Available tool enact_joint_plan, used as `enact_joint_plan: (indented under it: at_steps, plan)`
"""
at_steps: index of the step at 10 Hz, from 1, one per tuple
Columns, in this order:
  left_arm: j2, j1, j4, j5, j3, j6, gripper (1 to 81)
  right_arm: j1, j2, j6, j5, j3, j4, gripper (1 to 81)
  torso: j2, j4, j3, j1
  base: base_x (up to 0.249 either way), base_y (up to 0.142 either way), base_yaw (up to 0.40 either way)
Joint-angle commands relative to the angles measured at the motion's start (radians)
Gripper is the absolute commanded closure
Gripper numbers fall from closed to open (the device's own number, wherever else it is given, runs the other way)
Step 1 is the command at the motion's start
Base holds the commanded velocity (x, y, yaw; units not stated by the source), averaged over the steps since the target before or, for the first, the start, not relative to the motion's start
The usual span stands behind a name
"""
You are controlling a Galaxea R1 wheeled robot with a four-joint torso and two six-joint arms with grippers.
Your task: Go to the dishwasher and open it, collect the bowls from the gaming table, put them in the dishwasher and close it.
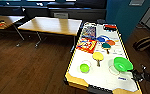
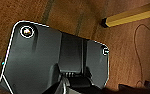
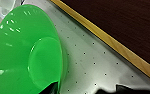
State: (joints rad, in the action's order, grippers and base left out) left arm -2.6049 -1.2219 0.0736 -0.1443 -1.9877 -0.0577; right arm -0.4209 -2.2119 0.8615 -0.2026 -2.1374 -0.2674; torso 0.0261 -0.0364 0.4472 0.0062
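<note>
Two green bowls sit on the gaming surface (image 1: pixel 101 77), white-topped with a yellow edge. Nearest, at the right, the right tool (image 1: pixel 135 74) reaches in and meets the rim of the wide bowl (image 1: pixel 123 64), which is tilted up off the white top; in the right wrist view the bowl's (image 3: pixel 23 55) inside looms large, a dark finger tip at its lower rim, so the tool looks clamped on that rim. The left tool: cannot tell, just the robot's dark plate over wooden floor (image 2: pixel 66 15) and a yellow corner of the surface. Further left, the small lime bowl (image 1: pixel 84 67) rests flat on the top, well apart from the wide one. Between them and beyond lies a yellow paddle (image 1: pixel 98 56). Farther on, more paddles and colourful game boxes (image 1: pixel 87 45). Beyond, wooden-topped desks (image 1: pixel 53 25).
</note>
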Motion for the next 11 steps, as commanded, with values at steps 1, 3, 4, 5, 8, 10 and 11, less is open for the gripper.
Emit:
enact_joint_plan:
  at_steps: [1, 3, 4, 5, 8, 10, 11]
  plan:
    - [0.017, 0.028, 0.003, 0.063, 0.013, -0.002, 1.0, 0.124, 0.047, 0.004, -0.032, -0.028, -0.038, 1.0, 0.000, 0.000, 0.000, 0.000, 0.000, 0.000, 0.000]
    - [0.017, 0.028, 0.003, 0.063, 0.012, -0.004, 1.0, 0.121, 0.045, 0.004, -0.028, -0.025, -0.038, 1.0, 0.000, 0.000, 0.000, 0.000, 0.000, 0.000, 0.000]
    - [0.018, 0.029, 0.003, 0.063, 0.012, -0.002, 1.0, 0.116, 0.047, 0.005, -0.026, -0.031, -0.056, 1.0, 0.000, 0.000, 0.000, 0.000, 0.000, 0.000, 0.000]
    - [0.020, 0.029, 0.003, 0.063, 0.012, -0.004, 1.0, 0.101, 0.047, 0.007, -0.025, -0.039, -0.104, 1.0, 0.000, 0.000, 0.000, 0.000, 0.000, 0.000, 0.000]
    - [0.029, 0.029, 0.005, 0.063, 0.013, -0.004, 1.0, 0.090, 0.038, 0.005, -0.018, -0.051, -0.124, 1.0, 0.000, 0.000, 0.000, 0.000, 0.000, 0.000, 0.000]
    - [0.028, 0.028, 0.003, 0.063, 0.013, -0.004, 1.0, 0.099, 0.036, -0.010, -0.018, -0.024, -0.121, 1.0, 0.000, 0.000, 0.000, 0.000, 0.000, 0.000, 0.000]
    - [0.026, 0.028, 0.003, 0.063, 0.013, -0.004, 1.0, 0.112, 0.044, -0.010, -0.018, -0.005, -0.118, 1.0, 0.000, 0.000, 0.000, 0.000, 0.000, 0.000, 0.000]
